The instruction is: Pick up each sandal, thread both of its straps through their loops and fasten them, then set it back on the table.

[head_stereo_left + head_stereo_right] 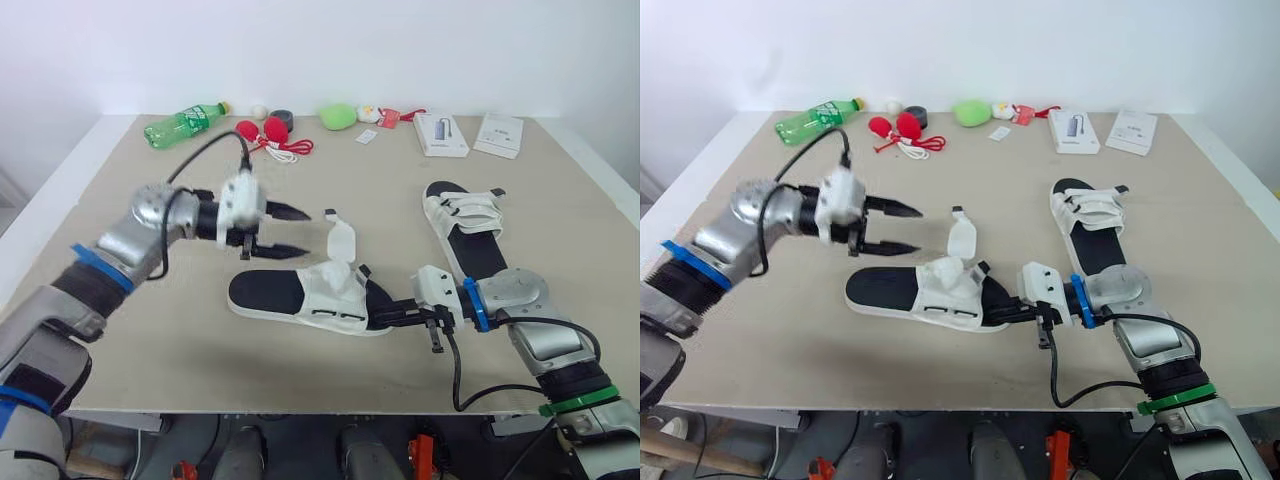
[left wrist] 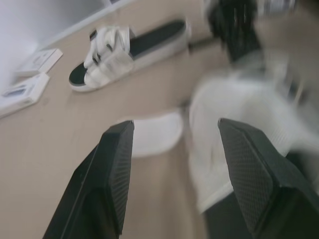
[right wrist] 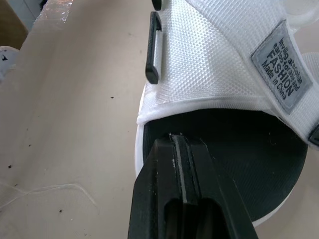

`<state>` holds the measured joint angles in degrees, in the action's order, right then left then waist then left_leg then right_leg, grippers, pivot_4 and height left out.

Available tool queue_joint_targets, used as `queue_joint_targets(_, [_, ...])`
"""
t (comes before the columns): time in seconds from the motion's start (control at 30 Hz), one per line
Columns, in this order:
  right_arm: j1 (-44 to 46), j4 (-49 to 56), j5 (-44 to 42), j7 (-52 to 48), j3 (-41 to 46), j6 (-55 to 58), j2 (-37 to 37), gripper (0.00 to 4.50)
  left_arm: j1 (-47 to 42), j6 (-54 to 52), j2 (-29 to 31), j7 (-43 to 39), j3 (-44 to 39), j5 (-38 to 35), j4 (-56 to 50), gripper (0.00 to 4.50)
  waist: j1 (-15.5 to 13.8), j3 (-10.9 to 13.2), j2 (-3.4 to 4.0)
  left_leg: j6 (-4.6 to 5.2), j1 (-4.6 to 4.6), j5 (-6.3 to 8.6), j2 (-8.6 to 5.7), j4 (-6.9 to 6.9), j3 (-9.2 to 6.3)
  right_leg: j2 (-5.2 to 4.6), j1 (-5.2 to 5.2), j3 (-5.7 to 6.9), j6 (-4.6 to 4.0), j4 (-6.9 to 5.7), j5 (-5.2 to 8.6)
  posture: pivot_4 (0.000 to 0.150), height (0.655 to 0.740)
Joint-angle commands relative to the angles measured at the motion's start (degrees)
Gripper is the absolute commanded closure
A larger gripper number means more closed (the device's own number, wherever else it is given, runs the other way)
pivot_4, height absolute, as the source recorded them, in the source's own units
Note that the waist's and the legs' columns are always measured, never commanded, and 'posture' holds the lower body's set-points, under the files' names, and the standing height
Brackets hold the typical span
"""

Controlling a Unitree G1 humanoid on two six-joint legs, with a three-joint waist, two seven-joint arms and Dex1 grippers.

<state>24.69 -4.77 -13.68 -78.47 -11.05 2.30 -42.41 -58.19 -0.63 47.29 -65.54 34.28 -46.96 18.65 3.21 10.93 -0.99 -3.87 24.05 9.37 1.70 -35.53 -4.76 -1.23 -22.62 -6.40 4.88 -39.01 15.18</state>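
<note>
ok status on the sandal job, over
Left gripper open, beside the loose strap of the near sandal. Right gripper shut, tips on that sandal's end. Sandal flat on table, strap standing free. Second sandal lies apart, out of the way.

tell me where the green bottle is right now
In the left eye view the green bottle lies on its side at the far left corner of the table, just left of the red round items.
</note>
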Motion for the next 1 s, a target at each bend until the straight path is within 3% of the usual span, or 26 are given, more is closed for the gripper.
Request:
queue_joint_targets(0.03, [-0.05, -0.05, 0.37, -0.27, -0.07, -0.23, 0.02, 4.5, -2.19, -16.72, -2.68, 1.34, -7.64, -4.59, -0.6, 1.74, -0.01, 0.0, 0.0, 0.01, 0.0, -0.01, 0.0, 0.0, -0.01, 0.01, 0.0, 0.01, 0.0, -0.01, 0.0, 0.15, 0.74])
queue_joint_targets(0.2, [0.05, -0.03, 0.55, -0.02, -0.2, -0.28, 0.34, 4.5, 0.14, -20.09, -7.98, -0.11, -9.28, 4.41, -1.13, 1.74, -0.05, 0.0, 0.0, 0.01, 0.03, -0.01, -0.01, 0.0, -0.01, 0.0, -0.01, 0.01, -0.03, 0.01, 0.02, 0.15, 0.74])
queue_joint_targets(0.37, [-0.06, 0.14, 0.65, 0.03, -0.09, -0.36, 0.17, 4.5, -3.04, -40.11, -13.42, -2.54, -12.81, -0.7, -2.31, 1.74, -0.07, 0.0, -0.01, 0.01, 0.11, -0.01, 0.0, 0.0, -0.02, 0.01, -0.11, 0.01, -0.03, 0.0, 0.02, 0.15, 0.74])
queue_joint_targets(0.57, [-0.92, 1.23, 0.65, 0.44, 0.12, -0.16, -0.19, 4.5, -4.7, -52.3, -14.56, -10.33, -11.05, 1.38, -3.86, 1.74, 0.21, 0.0, 0.0, 0.01, 0.16, -0.01, -0.02, 0.03, -0.01, 0.01, -0.17, 0.01, -0.05, 0.0, 0.03, 0.15, 0.74])
queue_joint_targets(1.0, [-1.57, 1.94, 0.65, 0.89, 0.06, 0.06, -0.58, 4.5, -3.18, -55.19, -17.44, -14.94, -6.92, 12.65, -3.57, 1.74, 0.19, 0.0, -0.01, 0.01, 0.16, -0.01, -0.02, 0.05, -0.01, 0.01, -0.19, 0.01, -0.07, 0.01, 0.05, 0.15, 0.74])
